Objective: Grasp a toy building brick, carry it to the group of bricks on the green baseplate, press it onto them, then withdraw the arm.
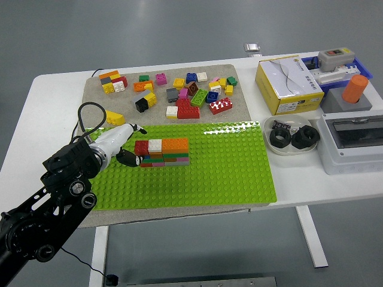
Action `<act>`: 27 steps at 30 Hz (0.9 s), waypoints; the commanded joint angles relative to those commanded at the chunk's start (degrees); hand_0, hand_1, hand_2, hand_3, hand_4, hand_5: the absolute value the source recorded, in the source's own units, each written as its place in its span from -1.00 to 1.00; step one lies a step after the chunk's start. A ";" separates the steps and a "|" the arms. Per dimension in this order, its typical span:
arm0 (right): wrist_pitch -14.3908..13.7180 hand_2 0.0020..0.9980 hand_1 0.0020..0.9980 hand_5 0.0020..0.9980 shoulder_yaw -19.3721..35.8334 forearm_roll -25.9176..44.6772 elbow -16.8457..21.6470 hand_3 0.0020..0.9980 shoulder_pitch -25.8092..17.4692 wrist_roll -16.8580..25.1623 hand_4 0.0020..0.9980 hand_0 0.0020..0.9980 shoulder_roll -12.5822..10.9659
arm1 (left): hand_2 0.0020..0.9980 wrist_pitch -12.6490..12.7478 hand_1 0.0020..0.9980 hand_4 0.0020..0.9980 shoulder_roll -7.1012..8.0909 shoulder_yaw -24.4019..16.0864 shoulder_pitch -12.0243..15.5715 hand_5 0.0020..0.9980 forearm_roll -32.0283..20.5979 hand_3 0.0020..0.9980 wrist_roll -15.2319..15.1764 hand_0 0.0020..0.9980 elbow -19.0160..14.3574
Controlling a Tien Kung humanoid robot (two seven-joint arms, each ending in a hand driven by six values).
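left arm (51, 197): black, enters from lower-left corner, reaches over green baseplate (197, 179). left hand (119, 146): white shell, dark fingers (127, 158) curled at left end of brick group; can't tell if they actually grip the red brick (142, 147), which sits on the group's top left, touching the fingertips. brick group (164, 152): just right of fingers, on baseplate; white + orange bricks on top, brown, green, pink layers below. loose bricks (179, 92): beyond fingers, scattered on grey mat, mixed colours. yellow box (288, 84), bowl w/ black nuts (290, 136), grey switch box (353, 140): well right of fingers, on white desk (36, 113). right arm n/a in view.
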 joint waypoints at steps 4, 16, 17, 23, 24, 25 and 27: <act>-0.01 0.43 0.35 1.00 0.12 -0.05 0.00 0.63 -0.08 -0.01 0.24 0.47 -0.04 | 0.96 -0.41 0.96 0.42 0.43 -0.45 0.42 -0.93 0.07 0.67 0.09 0.94 -0.80; -0.06 0.43 0.34 1.00 1.18 -0.95 0.00 0.62 -0.31 -0.17 0.23 0.47 0.02 | 0.94 -1.92 0.95 0.45 2.81 -2.21 1.99 -0.91 0.06 0.61 0.25 0.95 -7.45; -0.08 0.43 0.34 1.00 1.32 -0.95 0.00 0.62 -0.43 -0.19 0.23 0.47 0.05 | 0.94 -2.17 0.95 0.45 3.49 -2.87 2.59 -0.91 -0.02 0.61 0.46 0.95 -8.68; -0.14 0.43 0.34 1.00 1.93 -1.28 0.00 0.62 -0.77 -0.45 0.23 0.47 0.15 | 0.96 -1.62 0.95 0.58 5.92 -4.11 4.76 -0.56 0.57 0.40 -0.53 0.97 -13.61; -0.11 0.43 0.34 1.00 1.97 -1.47 0.00 0.62 -0.75 -0.52 0.23 0.47 0.21 | 0.96 -1.08 0.95 0.58 6.00 -3.90 5.08 -0.56 0.84 0.40 -1.14 0.97 -13.70; -0.07 0.43 0.34 1.00 2.01 -1.66 0.00 0.62 -0.74 -0.60 0.23 0.47 0.28 | 0.96 -0.35 0.95 0.58 6.02 -3.57 5.51 -0.56 1.10 0.40 -1.93 0.97 -13.67; -0.02 0.43 0.34 1.00 2.04 -1.77 0.00 0.62 -0.78 -0.66 0.23 0.47 0.34 | 0.96 0.74 0.95 0.58 5.99 -3.00 6.14 -0.56 1.51 0.40 -2.97 0.97 -13.44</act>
